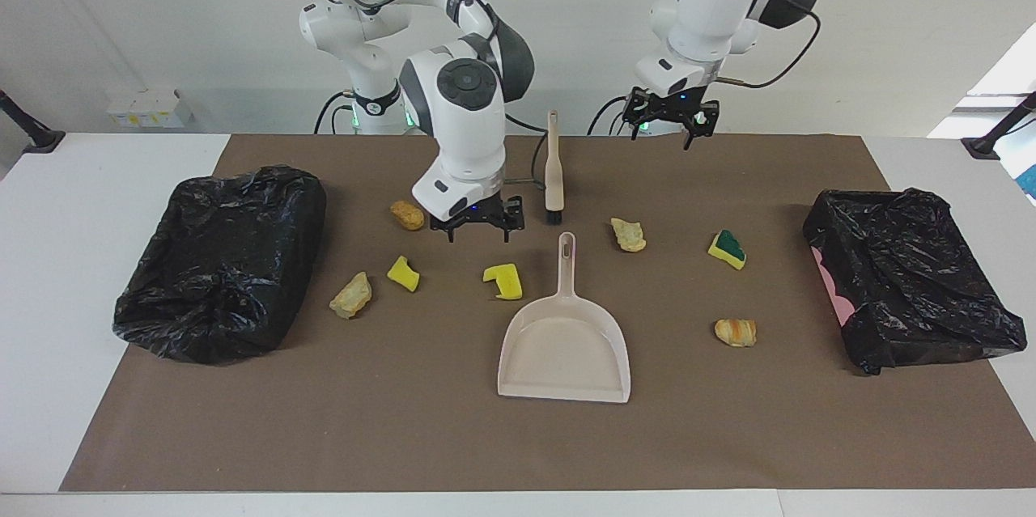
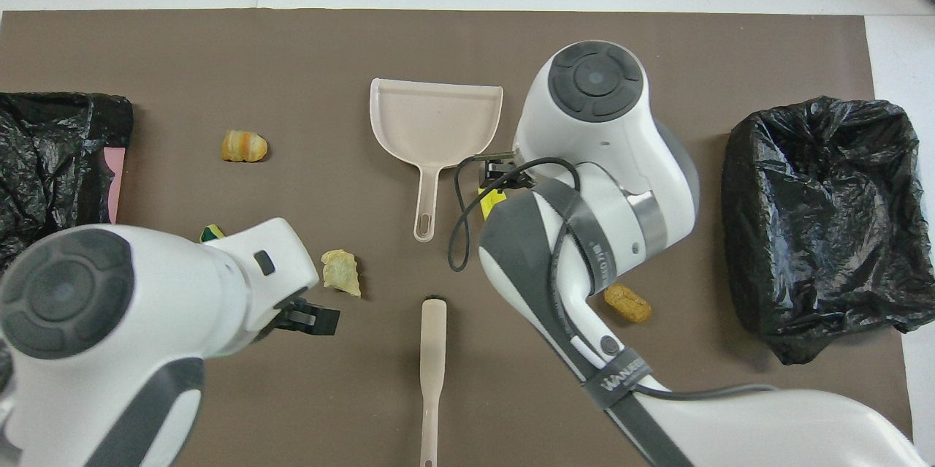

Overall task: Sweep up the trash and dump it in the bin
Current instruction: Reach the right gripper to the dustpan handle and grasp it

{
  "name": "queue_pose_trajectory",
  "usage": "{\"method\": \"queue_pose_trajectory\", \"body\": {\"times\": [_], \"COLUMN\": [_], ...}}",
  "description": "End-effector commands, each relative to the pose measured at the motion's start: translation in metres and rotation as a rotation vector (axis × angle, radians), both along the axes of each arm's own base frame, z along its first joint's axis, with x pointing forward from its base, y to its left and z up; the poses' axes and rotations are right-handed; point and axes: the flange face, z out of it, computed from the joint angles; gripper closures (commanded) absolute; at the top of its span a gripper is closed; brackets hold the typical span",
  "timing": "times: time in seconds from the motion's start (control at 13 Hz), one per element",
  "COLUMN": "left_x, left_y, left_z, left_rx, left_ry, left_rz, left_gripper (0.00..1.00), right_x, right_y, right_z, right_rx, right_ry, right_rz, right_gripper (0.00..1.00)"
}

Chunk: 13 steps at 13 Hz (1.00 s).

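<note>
A beige dustpan (image 1: pixel 564 339) (image 2: pixel 436 123) lies mid-mat, its handle toward the robots. A beige brush (image 1: pixel 554 173) (image 2: pixel 432 365) lies nearer the robots. Trash is scattered: a brown lump (image 1: pixel 407 215) (image 2: pixel 627 304), two yellow sponge pieces (image 1: pixel 403 273) (image 1: pixel 504 281), tan lumps (image 1: pixel 351 295) (image 1: pixel 628 235), a green-sided sponge (image 1: pixel 727 248) and a bread lump (image 1: pixel 735 332). My right gripper (image 1: pixel 479 230) (image 2: pixel 497 171) is open and empty, in the air over the yellow sponge beside the dustpan handle. My left gripper (image 1: pixel 665 129) (image 2: pixel 310 319) is open, empty and raised over the mat near the tan lump on the brush's left.
A bin lined with a black bag (image 1: pixel 218 262) (image 2: pixel 822 218) stands at the right arm's end of the brown mat. A second black-bagged bin (image 1: pixel 914 290) (image 2: pixel 58 153) stands at the left arm's end. White table shows around the mat.
</note>
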Motion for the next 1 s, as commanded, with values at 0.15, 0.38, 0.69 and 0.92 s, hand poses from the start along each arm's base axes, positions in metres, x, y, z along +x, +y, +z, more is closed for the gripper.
{"method": "queue_pose_trajectory", "body": {"times": [0.15, 0.38, 0.69, 0.92], "left_x": [-0.071, -0.118, -0.159, -0.166], "left_y": [-0.037, -0.07, -0.098, -0.114], "left_z": [-0.056, -0.103, -0.127, -0.146], "left_rx": [0.018, 0.034, 0.048, 0.032], "left_ry": [0.005, 0.005, 0.004, -0.009], "left_rz": [-0.035, -0.032, 0.004, 0.035], "left_gripper": [0.0, 0.0, 0.0, 0.0], "right_x": [0.029, 0.028, 0.007, 0.002], "right_y": [0.08, 0.107, 0.127, 0.127], "right_z": [-0.045, -0.067, -0.092, -0.096], "right_rx": [0.05, 0.065, 0.024, -0.003], "right_ry": [-0.052, -0.077, -0.037, -0.018], "right_rz": [-0.105, -0.111, -0.069, -0.06], "right_gripper": [0.0, 0.0, 0.0, 0.2]}}
